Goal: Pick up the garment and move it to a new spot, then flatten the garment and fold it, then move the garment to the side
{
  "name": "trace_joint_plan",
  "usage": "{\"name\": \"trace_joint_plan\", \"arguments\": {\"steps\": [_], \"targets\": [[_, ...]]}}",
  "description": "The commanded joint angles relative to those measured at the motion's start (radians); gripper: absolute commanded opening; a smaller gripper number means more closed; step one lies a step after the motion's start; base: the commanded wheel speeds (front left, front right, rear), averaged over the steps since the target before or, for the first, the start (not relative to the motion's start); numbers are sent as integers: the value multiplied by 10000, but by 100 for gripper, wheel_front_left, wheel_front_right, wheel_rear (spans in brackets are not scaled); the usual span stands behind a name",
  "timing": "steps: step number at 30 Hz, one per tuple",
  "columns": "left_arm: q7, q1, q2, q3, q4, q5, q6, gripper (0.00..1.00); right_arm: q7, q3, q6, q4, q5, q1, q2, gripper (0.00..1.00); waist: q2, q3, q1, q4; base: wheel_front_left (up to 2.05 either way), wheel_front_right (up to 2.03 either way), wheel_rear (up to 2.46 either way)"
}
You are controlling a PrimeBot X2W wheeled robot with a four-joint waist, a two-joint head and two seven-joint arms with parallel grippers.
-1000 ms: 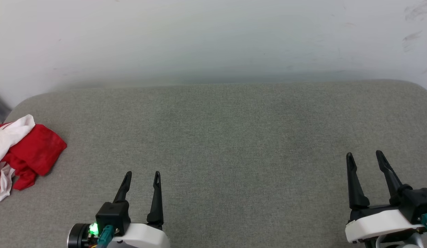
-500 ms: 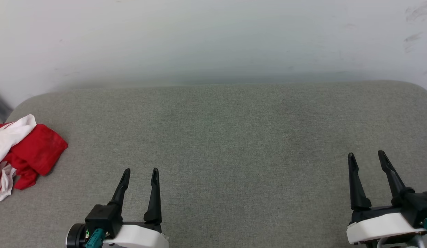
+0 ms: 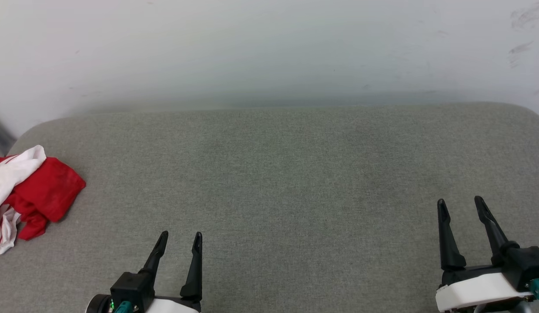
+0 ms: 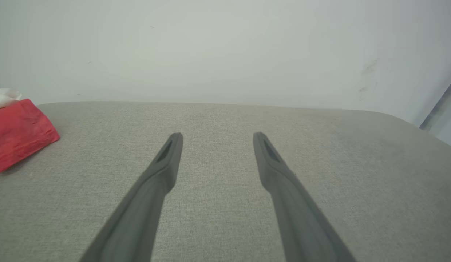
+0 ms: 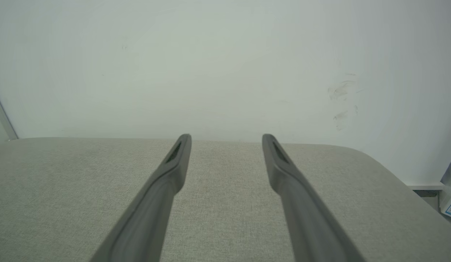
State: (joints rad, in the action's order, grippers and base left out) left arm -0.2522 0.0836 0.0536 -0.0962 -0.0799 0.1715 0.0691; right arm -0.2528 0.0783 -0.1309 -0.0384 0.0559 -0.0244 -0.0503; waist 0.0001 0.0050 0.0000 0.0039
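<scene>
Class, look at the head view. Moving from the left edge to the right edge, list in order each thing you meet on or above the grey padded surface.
garment → left gripper → right gripper

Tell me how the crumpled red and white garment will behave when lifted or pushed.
The red and white garment lies bunched in soft folds, so it will probably hang limp and unfurl when lifted. It looks thin, so likely light. On the woven grey cushion, a push would probably bunch it further rather than slide it.
</scene>
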Motion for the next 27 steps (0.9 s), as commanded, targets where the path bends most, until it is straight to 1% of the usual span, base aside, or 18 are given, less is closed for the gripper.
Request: {"name": "trace_joint_plan", "arguments": {"steps": [1, 4, 17, 23, 24, 25, 27], "targets": [[-88, 55, -18, 0, -31, -184, 54, 100, -83, 10, 3, -27, -201, -115, 1, 100, -1, -10, 0, 1, 0, 0, 0], [-144, 53, -32, 4, -93, -384, 104, 100, -132, 27, 3, -82, -382, -119, 2, 100, -1, -15, 0, 6, 0, 0, 0], [-145, -17, -37, -35, -88, -195, 46, 100, -128, -112, 3, -225, -158, -110, 2, 100, -1, -26, 0, 112, 0, 0, 0], [-137, -85, -36, 30, -54, -233, 26, 100, -128, -319, 3, -284, -46, -187, 3, 100, -1, -32, 0, 458, 0, 0, 0], [-137, -97, -35, 55, -29, -286, 22, 100, -128, -398, 3, -292, -48, -186, 2, 100, -1, -29, 0, 674, 0, 0, 0], [-137, -97, -35, 55, -29, -286, 22, 100, -128, -398, 3, -292, -48, -186, 2, 100, -1, -29, 0, 674, 0, 0, 0], [-135, -91, -35, 95, 3, -317, 3, 100, -128, -462, 3, -322, -25, -209, 3, 100, -1, -31, 0, 920, 0, 0, 0]]}}
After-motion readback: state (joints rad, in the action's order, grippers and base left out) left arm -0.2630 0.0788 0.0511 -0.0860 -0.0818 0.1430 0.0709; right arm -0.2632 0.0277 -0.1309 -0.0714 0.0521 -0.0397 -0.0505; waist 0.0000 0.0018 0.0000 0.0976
